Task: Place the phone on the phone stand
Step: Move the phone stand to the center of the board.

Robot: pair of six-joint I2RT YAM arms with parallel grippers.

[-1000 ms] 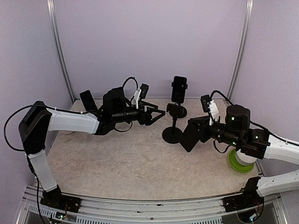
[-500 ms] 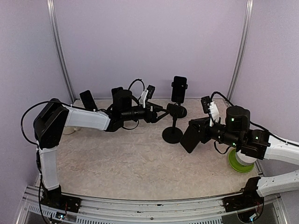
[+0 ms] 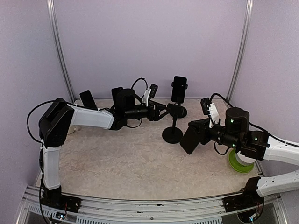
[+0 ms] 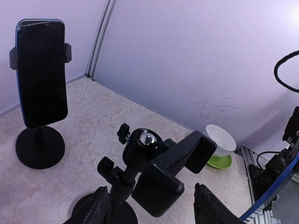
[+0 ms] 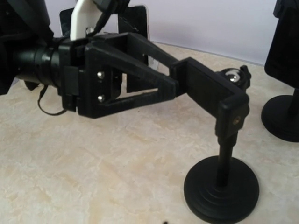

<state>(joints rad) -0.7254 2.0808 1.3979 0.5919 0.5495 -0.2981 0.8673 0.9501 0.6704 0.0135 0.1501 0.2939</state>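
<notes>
The empty black phone stand [image 3: 172, 122] stands mid-table; its clamp head [image 4: 174, 169] is tilted. My left gripper [image 3: 164, 110] is open, one finger on each side of that clamp head, as the left wrist view [image 4: 154, 196] and the right wrist view [image 5: 180, 78] show. My right gripper [image 3: 198, 131] is shut on the phone [image 3: 188, 136], a dark slab held just right of the stand's base [image 5: 222, 189] and well above the table. The right gripper's own fingers and the phone are hidden in the right wrist view.
A second stand at the back holds another phone [image 3: 179, 88], also in the left wrist view [image 4: 41, 72]. A dark phone-like slab [image 3: 86, 99] leans at the back left. A white bowl on a green saucer [image 3: 240, 162] sits under my right arm.
My left gripper has moved right across the table to the stand and now straddles its clamp head. My right gripper with the phone has barely moved.
</notes>
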